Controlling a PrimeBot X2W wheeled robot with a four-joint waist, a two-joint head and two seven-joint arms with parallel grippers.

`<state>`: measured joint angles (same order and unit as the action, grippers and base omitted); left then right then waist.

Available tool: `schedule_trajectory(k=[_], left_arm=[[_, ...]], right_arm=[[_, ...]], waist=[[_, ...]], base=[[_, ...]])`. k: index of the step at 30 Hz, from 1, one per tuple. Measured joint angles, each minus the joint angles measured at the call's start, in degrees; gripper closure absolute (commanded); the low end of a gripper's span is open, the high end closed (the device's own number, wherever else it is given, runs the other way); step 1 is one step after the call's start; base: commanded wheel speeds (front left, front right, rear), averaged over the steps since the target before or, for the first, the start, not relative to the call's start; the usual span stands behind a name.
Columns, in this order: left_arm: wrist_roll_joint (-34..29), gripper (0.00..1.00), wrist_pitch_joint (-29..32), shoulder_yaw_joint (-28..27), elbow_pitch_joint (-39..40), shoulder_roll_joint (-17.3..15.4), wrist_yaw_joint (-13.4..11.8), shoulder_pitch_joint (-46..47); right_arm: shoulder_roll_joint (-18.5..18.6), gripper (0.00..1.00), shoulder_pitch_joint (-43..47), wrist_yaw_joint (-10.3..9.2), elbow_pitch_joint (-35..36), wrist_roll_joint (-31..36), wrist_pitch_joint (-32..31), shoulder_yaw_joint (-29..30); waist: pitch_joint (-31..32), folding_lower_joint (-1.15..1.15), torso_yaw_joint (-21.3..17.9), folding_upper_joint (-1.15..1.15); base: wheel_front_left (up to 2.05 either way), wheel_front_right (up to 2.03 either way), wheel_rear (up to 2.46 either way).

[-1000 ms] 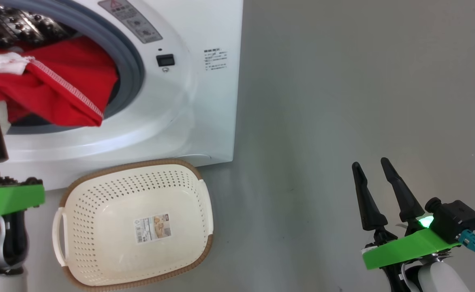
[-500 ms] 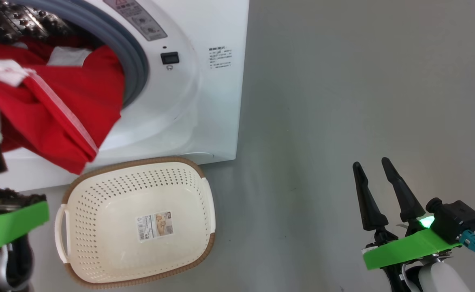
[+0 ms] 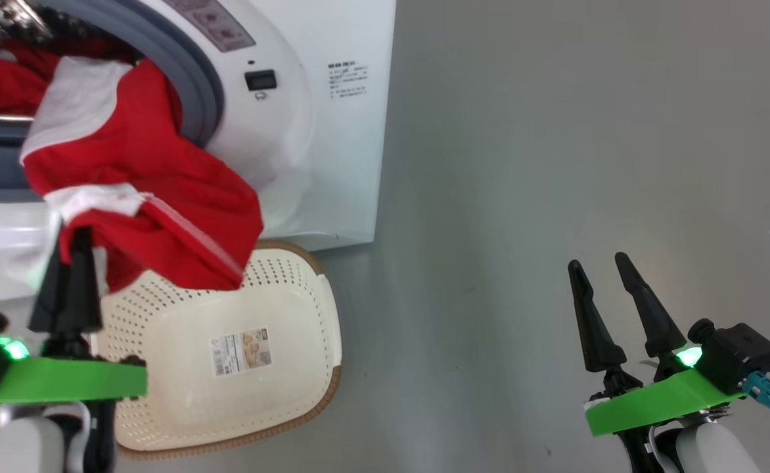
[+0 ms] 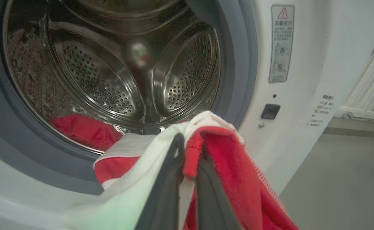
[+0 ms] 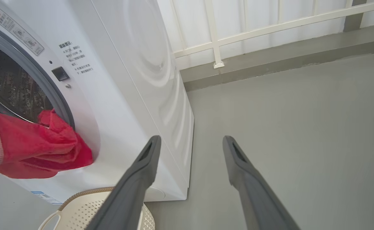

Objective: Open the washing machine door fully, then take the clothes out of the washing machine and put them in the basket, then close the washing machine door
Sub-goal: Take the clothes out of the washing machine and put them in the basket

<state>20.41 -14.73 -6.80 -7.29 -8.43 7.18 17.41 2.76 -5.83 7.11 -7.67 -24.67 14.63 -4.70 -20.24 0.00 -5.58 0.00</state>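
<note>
Red clothes with white parts [image 3: 142, 197] hang out of the washing machine [image 3: 332, 164] mouth, held in the air above the far left part of the basket [image 3: 280, 368]. My left gripper [image 3: 76, 240] is shut on a red and white fold of the clothes [image 4: 212, 150], just outside the grey rubber ring [image 4: 238, 64]. More red fabric [image 4: 81, 131] lies in the steel drum [image 4: 110, 80]. The cream basket stands on the floor against the machine's front. My right gripper [image 3: 598, 266] stands open at the lower right, holding nothing; its fingers [image 5: 142, 172] are apart. The door is out of view.
Grey floor [image 3: 556, 164] stretches to the right of the machine. A white railing [image 5: 270, 28] runs along a wall behind the machine. A black door latch [image 3: 260, 80] sits on the machine's front beside the opening.
My left gripper has pulled the clothes out of the drum and down toward the basket; the fabric now hangs in the air above the basket's rim. The right arm has stayed put.
</note>
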Motion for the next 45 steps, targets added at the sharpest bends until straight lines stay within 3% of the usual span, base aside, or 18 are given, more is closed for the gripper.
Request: schedule_trajectory(k=[8, 15, 19, 21, 24, 27, 28, 45], left_arm=[[0.4, 1.0, 0.0, 2.9, -13.5, -0.6, 0.0, 1.0], [1.0, 1.0, 0.0, 6.4, -25.5, -2.8, 0.0, 9.0], [1.2, 0.92, 0.0, 8.2, -31.4, -4.0, 0.0, 13.1], [1.4, 0.8, 0.0, 8.7, -33.6, -4.4, 0.0, 15.0], [1.4, 0.54, 0.0, 9.1, -35.8, -4.7, 0.0, 17.7], [1.9, 0.04, 0.0, 9.5, -37.7, -5.2, 0.0, 19.9], [1.9, 0.0, 0.0, 9.6, -37.8, -5.3, 0.0, 20.1], [2.9, 0.0, 0.0, 8.3, -34.7, -3.7, 0.0, 18.9]], right_arm=[[0.0, 0.0, -0.8, 0.0, 0.7, -0.8, 0.0, -1.3], [0.0, 0.0, -3.6, 0.0, 1.6, -1.4, 0.0, -1.7], [0.0, 0.0, -5.1, 0.0, 2.2, -2.1, 0.0, -2.0], [0.0, 0.0, -5.7, 0.0, 2.4, -2.1, 0.0, -2.0], [0.0, 0.0, -6.4, 0.0, 2.6, -2.2, 0.0, -2.0], [0.0, 0.0, -6.5, 0.0, 2.6, -2.3, 0.0, -2.0], [0.0, 0.0, -6.5, 0.0, 2.6, -2.4, 0.0, -2.0], [0.0, 0.0, -6.5, 0.0, 2.1, -2.1, 0.0, -1.8]], waist=[[-4.2, 0.0, -0.9, 0.0], [-9.0, 0.0, -1.7, 0.0], [-11.8, 0.0, -2.3, 0.0], [-13.2, 0.01, -2.6, 0.0], [-14.9, 0.01, -3.1, 0.0], [-16.5, 0.0, -3.7, 0.0], [-16.6, 0.0, -3.8, 0.0], [-13.8, 0.0, -2.7, 0.0]], base=[[0.0, 0.0, 0.0], [0.0, 0.0, 0.0], [0.0, 0.0, 0.0], [0.0, 0.0, 0.0], [0.0, 0.0, 0.0], [0.0, 0.0, 0.0], [0.0, 0.0, 0.0], [0.0, 0.0, 0.0]])
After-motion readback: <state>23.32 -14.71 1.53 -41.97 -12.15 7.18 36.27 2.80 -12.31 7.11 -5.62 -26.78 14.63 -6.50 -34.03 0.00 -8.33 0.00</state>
